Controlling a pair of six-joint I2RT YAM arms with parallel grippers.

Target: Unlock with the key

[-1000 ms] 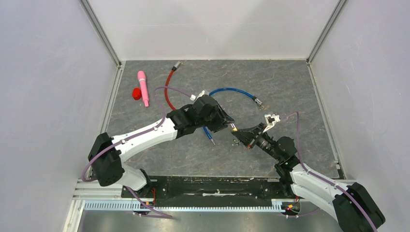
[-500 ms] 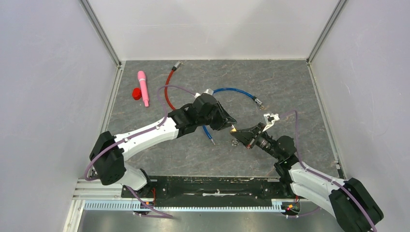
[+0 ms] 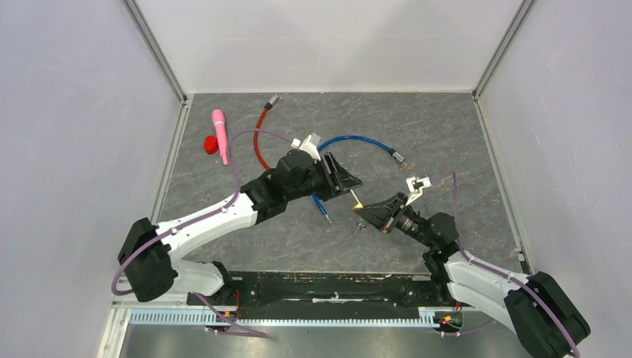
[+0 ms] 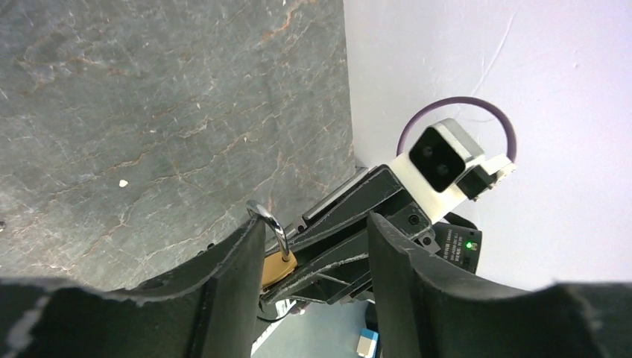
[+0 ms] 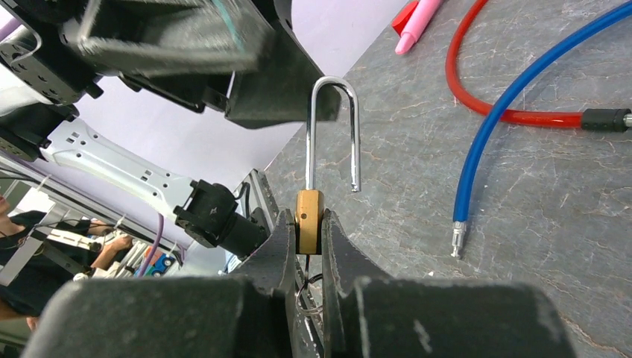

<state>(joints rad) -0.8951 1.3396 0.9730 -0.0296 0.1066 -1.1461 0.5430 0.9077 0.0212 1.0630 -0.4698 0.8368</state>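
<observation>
Only right wrist view shows padlock (image 5: 308,221) shackle (image 5: 311,134) open

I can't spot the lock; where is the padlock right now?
The padlock is pinched in the right gripper, held above the middle of the table in the top view, just right of the left gripper.

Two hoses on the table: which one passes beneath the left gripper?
The blue hose: it runs under the left gripper, while the red hose lies apart to its left.
</observation>
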